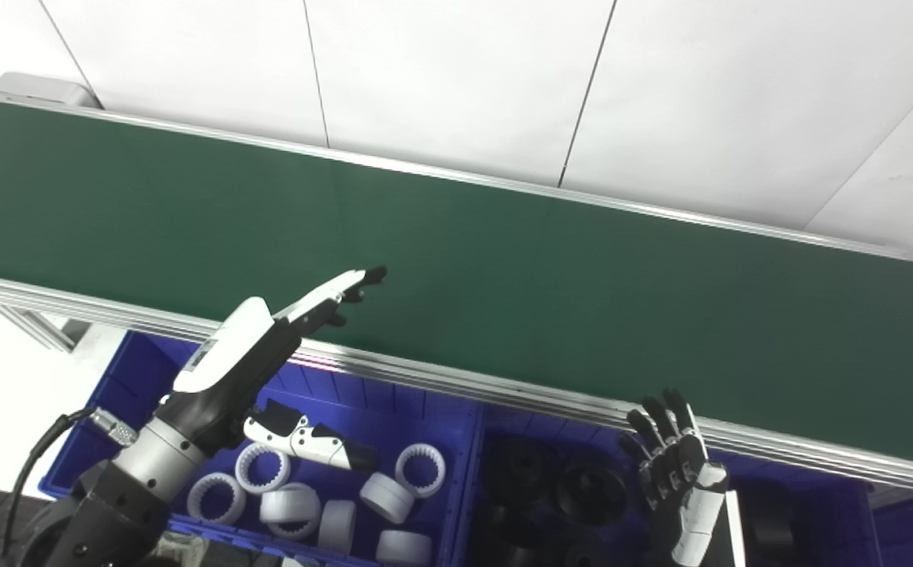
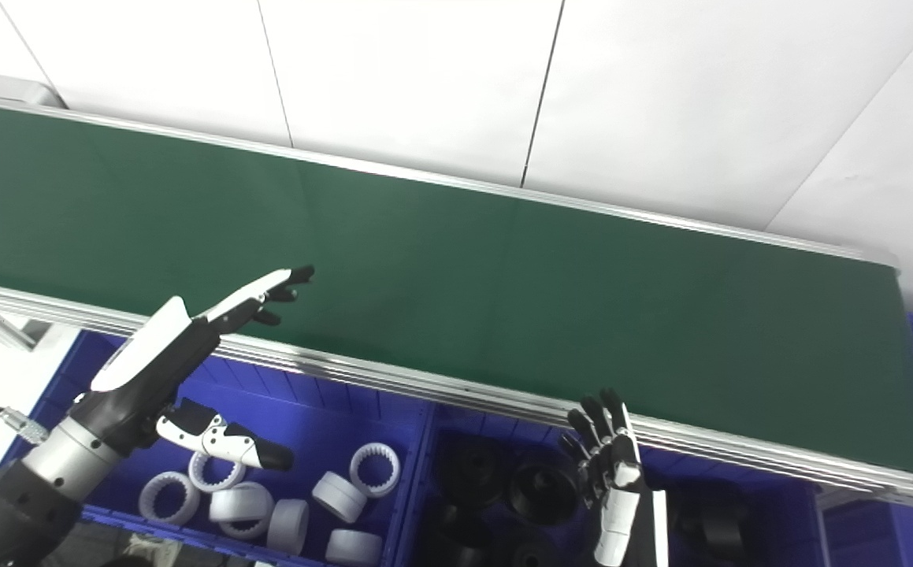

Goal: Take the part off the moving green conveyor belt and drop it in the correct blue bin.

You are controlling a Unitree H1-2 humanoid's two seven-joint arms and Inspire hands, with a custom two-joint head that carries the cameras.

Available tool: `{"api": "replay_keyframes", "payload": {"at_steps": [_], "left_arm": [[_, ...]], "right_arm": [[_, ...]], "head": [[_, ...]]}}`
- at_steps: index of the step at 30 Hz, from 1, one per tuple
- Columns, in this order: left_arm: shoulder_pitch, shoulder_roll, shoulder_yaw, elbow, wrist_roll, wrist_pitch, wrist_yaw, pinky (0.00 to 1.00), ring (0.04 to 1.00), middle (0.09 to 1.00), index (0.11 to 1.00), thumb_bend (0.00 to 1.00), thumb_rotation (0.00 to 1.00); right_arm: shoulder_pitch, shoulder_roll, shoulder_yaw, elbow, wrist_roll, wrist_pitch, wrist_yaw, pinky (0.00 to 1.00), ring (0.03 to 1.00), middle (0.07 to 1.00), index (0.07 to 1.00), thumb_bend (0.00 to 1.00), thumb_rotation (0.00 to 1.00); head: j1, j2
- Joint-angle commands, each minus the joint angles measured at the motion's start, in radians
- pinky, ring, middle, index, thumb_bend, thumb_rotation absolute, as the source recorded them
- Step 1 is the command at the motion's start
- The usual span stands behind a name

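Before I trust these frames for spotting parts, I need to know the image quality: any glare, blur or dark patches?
Left eye view: belt evenly lit, matte, no glare; black parts in the right bin merge into shadow; left hand sharp. Right eye view: same lighting; right hand slightly soft; white rings clear against the blue.

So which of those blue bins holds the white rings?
The left blue bin, beneath the left hand, holds white rings; the neighbouring bin by the right hand holds black parts.

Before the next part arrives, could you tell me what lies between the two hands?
Between left hand and right hand lie bare green belt and its aluminium rail; both views agree.
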Motion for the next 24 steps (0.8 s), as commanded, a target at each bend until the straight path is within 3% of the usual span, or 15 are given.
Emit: {"api": "replay_keyframes", "payload": {"at_steps": [1,6,9,13,24], "left_arm": [[0.015,-0.087,-0.017,-0.051,-0.098,0.038,0.057,0.77,0.863,0.898,0.889,0.76,0.56],[0.079,-0.252,-0.069,-0.006,-0.228,0.15,0.117,0.84,0.906,0.938,0.949,0.74,0.62],[0.096,-0.287,-0.084,0.034,-0.25,0.168,0.137,0.87,0.934,0.97,0.989,0.71,0.66],[0.094,-0.281,-0.103,0.099,-0.249,0.166,0.143,0.87,0.968,0.999,1.0,0.73,0.68],[0.086,-0.195,-0.147,0.154,-0.167,0.05,0.159,0.91,0.99,1.0,1.0,0.75,0.7]], "right_arm": [[-0.006,0.012,0.0,-0.022,-0.015,-0.009,0.002,0.81,0.875,0.896,0.935,0.82,1.0],[-0.018,0.026,0.004,-0.005,-0.04,-0.025,-0.006,0.81,0.881,0.901,0.939,0.83,1.0],[-0.02,0.041,0.006,0.003,-0.06,-0.036,-0.013,0.82,0.877,0.899,0.931,0.83,1.0],[-0.021,0.065,0.011,0.023,-0.101,-0.064,-0.033,0.83,0.884,0.921,0.942,0.86,1.0],[-0.025,0.1,0.042,0.051,-0.155,-0.093,-0.074,0.83,0.885,0.917,0.932,0.86,1.0]], "head": [[-0.016,-0.002],[-0.103,-0.005],[-0.157,-0.005],[-0.213,-0.01],[-0.268,-0.021]]}}
